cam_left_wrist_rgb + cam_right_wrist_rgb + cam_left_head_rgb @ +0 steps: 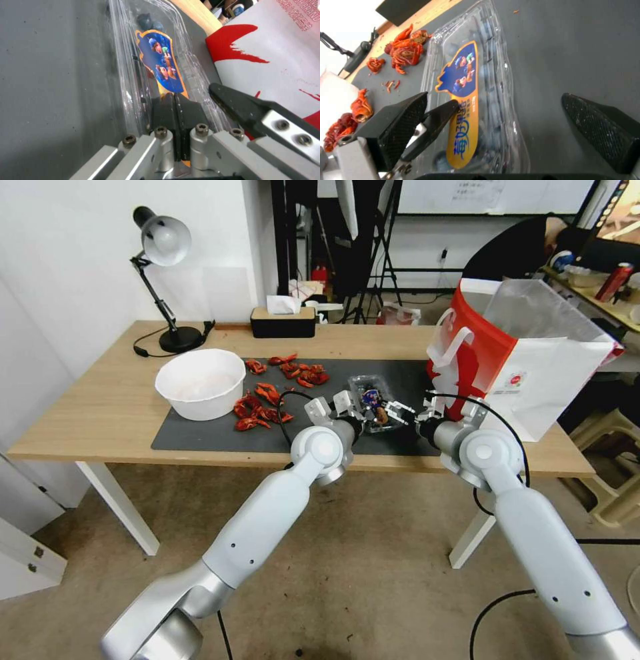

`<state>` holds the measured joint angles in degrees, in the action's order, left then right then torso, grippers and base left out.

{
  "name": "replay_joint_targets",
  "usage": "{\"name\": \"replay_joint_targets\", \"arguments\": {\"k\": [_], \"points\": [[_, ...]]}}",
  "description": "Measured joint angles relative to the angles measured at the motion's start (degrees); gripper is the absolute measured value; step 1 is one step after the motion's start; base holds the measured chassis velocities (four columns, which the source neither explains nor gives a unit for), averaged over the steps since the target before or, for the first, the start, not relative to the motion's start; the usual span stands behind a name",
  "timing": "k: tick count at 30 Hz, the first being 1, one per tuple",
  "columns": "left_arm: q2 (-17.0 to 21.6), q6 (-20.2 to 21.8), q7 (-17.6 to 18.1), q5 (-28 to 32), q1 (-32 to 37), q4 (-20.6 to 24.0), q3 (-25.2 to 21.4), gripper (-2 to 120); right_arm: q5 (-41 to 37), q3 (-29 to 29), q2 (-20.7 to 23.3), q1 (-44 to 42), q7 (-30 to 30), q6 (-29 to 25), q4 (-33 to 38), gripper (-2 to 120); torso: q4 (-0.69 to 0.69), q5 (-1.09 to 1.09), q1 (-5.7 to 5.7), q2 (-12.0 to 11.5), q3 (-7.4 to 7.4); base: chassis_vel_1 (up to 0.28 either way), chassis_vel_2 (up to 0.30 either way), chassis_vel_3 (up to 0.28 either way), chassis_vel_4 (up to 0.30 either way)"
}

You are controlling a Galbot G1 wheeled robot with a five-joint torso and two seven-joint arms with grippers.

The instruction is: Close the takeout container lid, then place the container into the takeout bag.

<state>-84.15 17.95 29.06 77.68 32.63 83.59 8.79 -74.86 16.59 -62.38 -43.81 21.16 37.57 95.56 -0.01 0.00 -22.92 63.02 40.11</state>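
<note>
1. I see a wooden table (pixel 100 413) with a dark mat (pixel 200 437), a white bowl (pixel 200 382) and red crayfish shells (pixel 257 410); a lamp (pixel 163 243) stands behind.
2. The container (pixel 372 403) lies mid-mat, lid (pixel 466 82) facing up, the bag (pixel 527 360) just right of it.
3. My left gripper (pixel 175 110) has its jaws pressed together at the box's near edge.
4. My right gripper (pixel 516 120) has its jaws spread around the box.

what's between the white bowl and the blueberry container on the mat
In the head view, red crayfish shells lie scattered on the dark mat between the white bowl and the takeout container.
</note>
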Motion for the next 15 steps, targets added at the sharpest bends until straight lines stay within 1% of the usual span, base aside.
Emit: {"name": "replay_joint_targets", "arguments": {"k": [11, 15], "points": [[-0.04, -0.01, 0.13, 0.12, -0.13, 0.27, 0.07, 0, -1.15, -1.0, -0.08, 3.1, -1.06, 3.89, -2.7, 100, 0.0, 0.0, 0.0, 0.0, 0.0, 0.0, 0.0, 0.0, 0.0], [0.02, -0.04, 0.13, 0.17, -0.16, 0.28, 0.07, 0, -1.44, -1.54, -0.03, 3.69, -1.14, 4.34, -3.29, 100, 0.0, -0.01, 0.0, 0.0, 0.0, 0.0, 0.0, 0.0, 0.0]]}}
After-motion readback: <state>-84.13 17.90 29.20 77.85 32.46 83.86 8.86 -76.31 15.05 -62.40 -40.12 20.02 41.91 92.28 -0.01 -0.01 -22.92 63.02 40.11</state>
